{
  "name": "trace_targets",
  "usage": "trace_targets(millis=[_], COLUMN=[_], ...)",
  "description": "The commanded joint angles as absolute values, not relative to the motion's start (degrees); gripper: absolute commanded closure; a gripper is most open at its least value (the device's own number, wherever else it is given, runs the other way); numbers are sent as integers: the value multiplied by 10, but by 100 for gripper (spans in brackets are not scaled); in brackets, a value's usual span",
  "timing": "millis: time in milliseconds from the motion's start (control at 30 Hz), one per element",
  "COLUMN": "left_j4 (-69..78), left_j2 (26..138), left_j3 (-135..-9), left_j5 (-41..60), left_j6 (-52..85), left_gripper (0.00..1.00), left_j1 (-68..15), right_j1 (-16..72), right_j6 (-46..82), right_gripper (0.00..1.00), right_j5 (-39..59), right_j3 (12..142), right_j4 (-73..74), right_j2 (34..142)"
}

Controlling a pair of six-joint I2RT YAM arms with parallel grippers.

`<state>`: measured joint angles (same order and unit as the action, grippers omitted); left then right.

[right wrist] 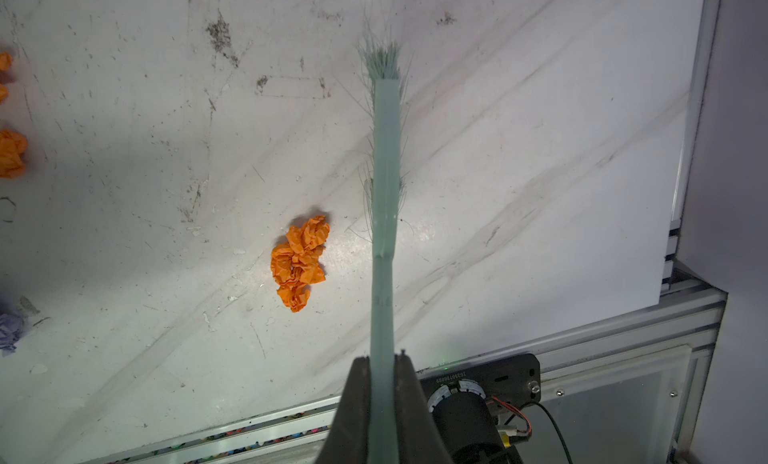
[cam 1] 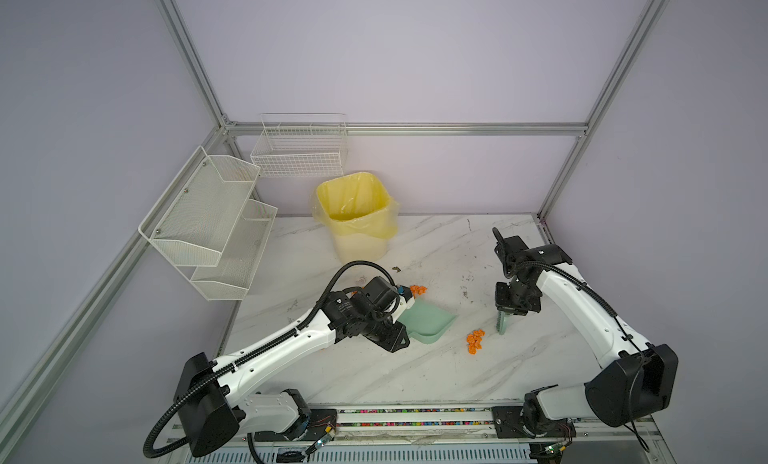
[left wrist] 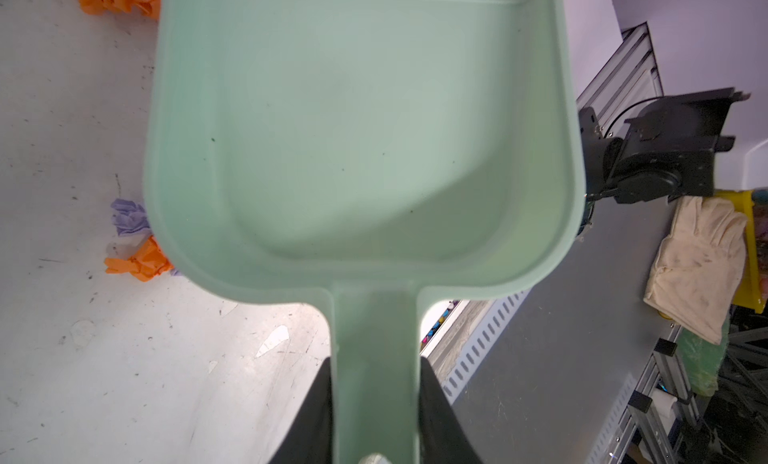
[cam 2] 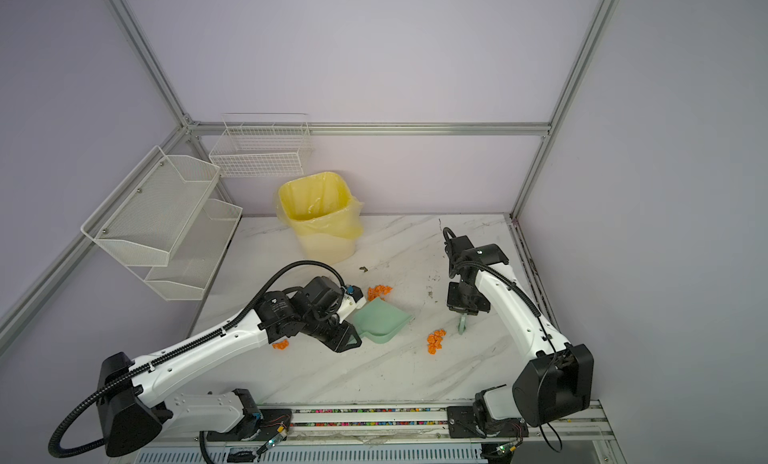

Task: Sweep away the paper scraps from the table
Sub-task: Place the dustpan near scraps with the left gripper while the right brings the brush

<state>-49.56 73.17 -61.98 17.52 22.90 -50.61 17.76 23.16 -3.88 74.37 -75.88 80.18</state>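
Paper scraps (cam 1: 475, 341) lie mid-table (cam 1: 415, 370) between dustpan (left wrist: 361, 129), grasped by left gripper (left wrist: 374, 399), and brush (right wrist: 386, 150), clamped in right gripper (right wrist: 382, 399); purple wad (left wrist: 131, 216) shows plainly from left wrist.

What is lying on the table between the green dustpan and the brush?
One cluster of orange paper scraps, touching neither the dustpan nor the brush; the rest of that stretch is bare. Both top views show it.
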Motion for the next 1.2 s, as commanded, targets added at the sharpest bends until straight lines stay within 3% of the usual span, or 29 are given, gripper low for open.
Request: trace_targets(millis=[0,467,1167], left_j4=[-498,-540,-558], left_j2=[737,805,886], left_j3=[-607,-647,-695], left_j5=[155,67,87], left_j6=[219,167,134], left_gripper=[92,92,92], left_j1=[-538,-606,-606], right_j1=[196,242,292], right_j6=[240,246,249], right_gripper=[100,100,100], right_j5=[-30,-12,45], right_j3=[729,693,659], right_j4=[-781,-784,-784], right_j2=[791,796,793])
